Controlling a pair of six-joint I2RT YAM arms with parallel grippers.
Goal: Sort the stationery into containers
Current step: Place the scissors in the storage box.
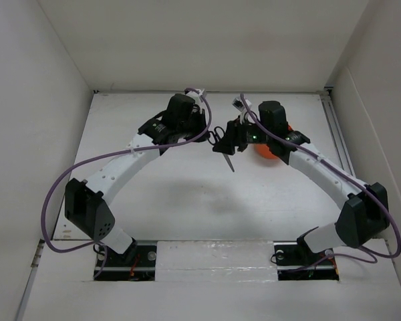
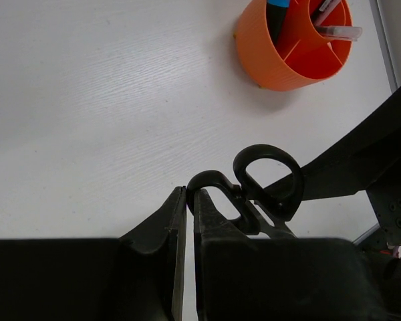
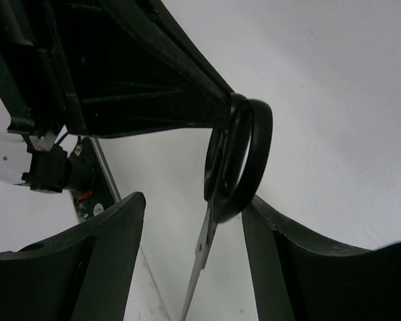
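The black-handled scissors [image 1: 230,160] hang above the table's middle, blade pointing down toward the near side. My left gripper [image 2: 190,197] is shut on the rim of one handle loop [image 2: 210,182]. My right gripper [image 3: 194,200] is open with the scissors' handles [image 3: 239,157] between its fingers, close to its right finger [image 3: 281,234]. The blade [image 3: 199,267] hangs below them. The round orange tub [image 2: 274,60] stands on the table beyond, holding a blue-capped marker [image 2: 277,10] and pens [image 2: 334,30]. In the top view the tub [image 1: 266,152] is mostly hidden behind my right gripper [image 1: 228,142].
White walls close in the table on the left, back and right. A metal rail [image 1: 337,140] runs along the right edge. The two wrists [image 1: 180,117] [image 1: 274,120] nearly meet over the table's far half. The right arm [image 2: 361,160] fills the left wrist view's right side.
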